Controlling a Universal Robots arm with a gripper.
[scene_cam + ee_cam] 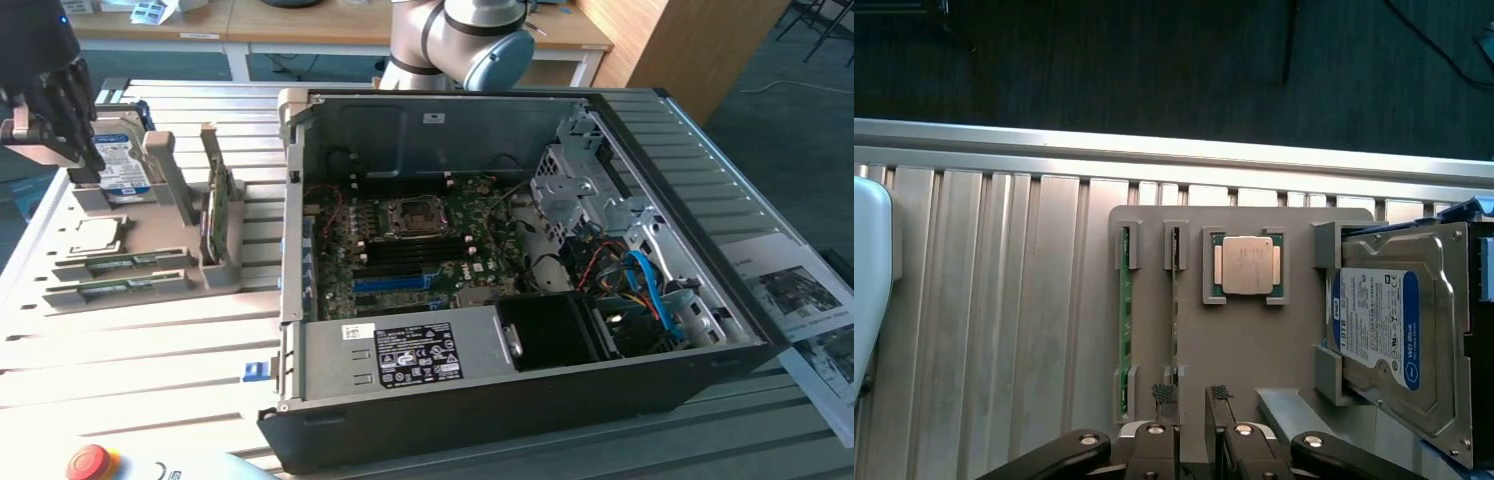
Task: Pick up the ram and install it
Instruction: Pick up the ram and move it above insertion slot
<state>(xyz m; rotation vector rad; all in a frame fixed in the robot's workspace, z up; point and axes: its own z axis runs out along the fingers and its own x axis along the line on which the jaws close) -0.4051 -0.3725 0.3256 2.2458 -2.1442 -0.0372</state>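
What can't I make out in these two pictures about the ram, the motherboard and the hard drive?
Ram sticks, wrist view: seen edge-on in their holder, so sticker and chips are hidden.
Motherboard, exterior view: its slots are too small to tell filled from empty.
Hard drive, wrist view: the label's print is too small to read.

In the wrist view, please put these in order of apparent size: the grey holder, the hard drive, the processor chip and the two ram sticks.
1. grey holder
2. hard drive
3. processor chip
Unranked: the two ram sticks, seen edge-on, look alike; they are longer yet thinner than the chip.
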